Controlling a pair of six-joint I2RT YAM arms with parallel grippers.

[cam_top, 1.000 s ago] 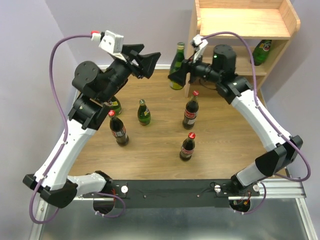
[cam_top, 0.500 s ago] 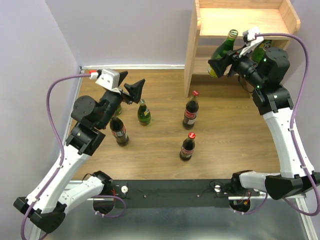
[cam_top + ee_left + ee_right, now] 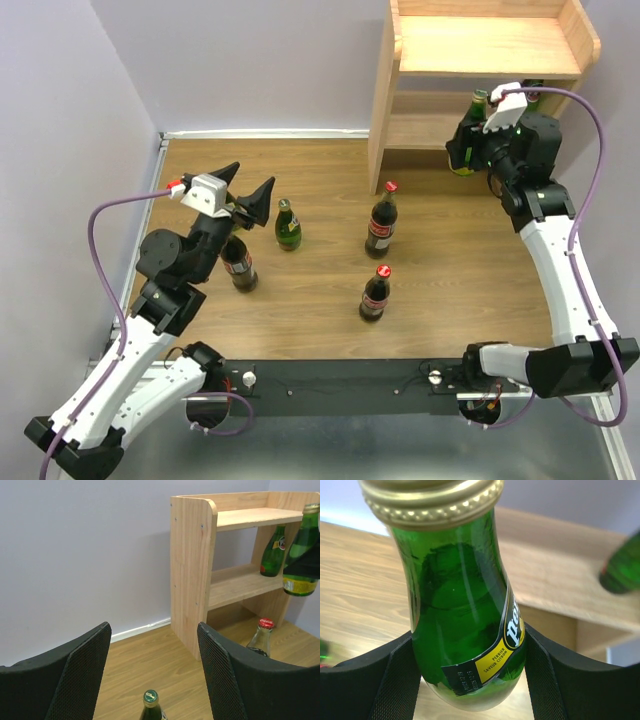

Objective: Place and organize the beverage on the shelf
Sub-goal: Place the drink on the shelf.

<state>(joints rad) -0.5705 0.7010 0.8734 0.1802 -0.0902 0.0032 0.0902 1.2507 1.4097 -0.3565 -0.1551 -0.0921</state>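
Green bottle [image 3: 465, 605] lowered toward shelf [image 3: 480, 45], body half-hidden — right fingers [image 3: 365, 685] clamped

Ahead of the left gripper [image 3: 154, 628] rises a plain pale lilac wall [image 3: 75, 550], meeting the brown wood-grain tabletop [image 3: 150, 660] at a white baseboard strip [image 3: 135, 630]. Ahead and to its right stands a light natural-wood two-tier shelf unit [image 3: 189, 570]. The light is soft and even.

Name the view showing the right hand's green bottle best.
Right wrist: the green glass bottle with gold cap fills the frame, label legible. Left wrist crops it at the edge; top external shows it small and partly hidden.
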